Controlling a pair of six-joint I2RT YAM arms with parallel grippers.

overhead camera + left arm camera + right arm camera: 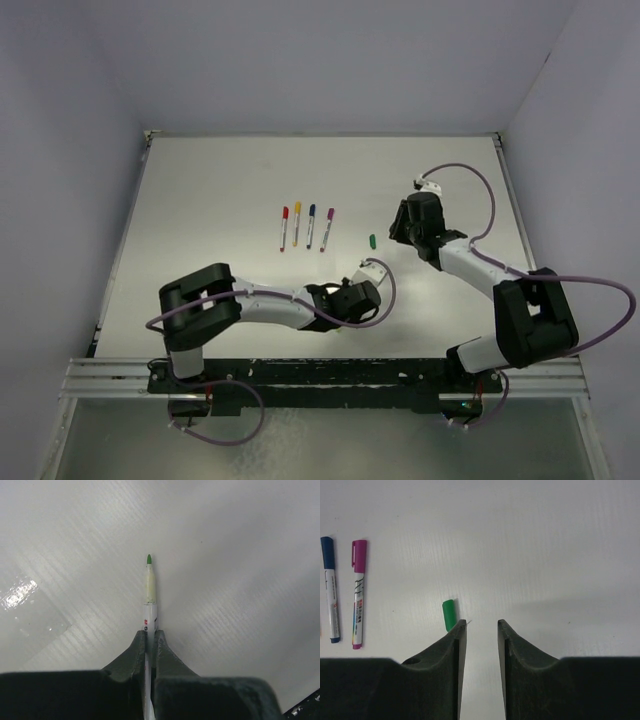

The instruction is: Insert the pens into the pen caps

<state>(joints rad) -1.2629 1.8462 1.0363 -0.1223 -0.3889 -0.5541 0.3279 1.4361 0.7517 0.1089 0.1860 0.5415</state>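
My left gripper (148, 636) is shut on a pale pen (149, 597) with a bare green tip, which points forward above the table. In the top view this gripper (360, 300) is near the front middle. The green cap (449, 614) lies flat on the table, just beyond and left of my right gripper's left fingertip. My right gripper (481, 625) is open and empty. In the top view the green cap (372, 241) lies just left of the right gripper (394, 234).
Several capped pens lie in a row left of the green cap: red (284, 228), yellow-orange (296, 225), blue (311, 225) and purple (327, 228). The blue (330, 595) and purple (358, 595) ones show at the left of the right wrist view.
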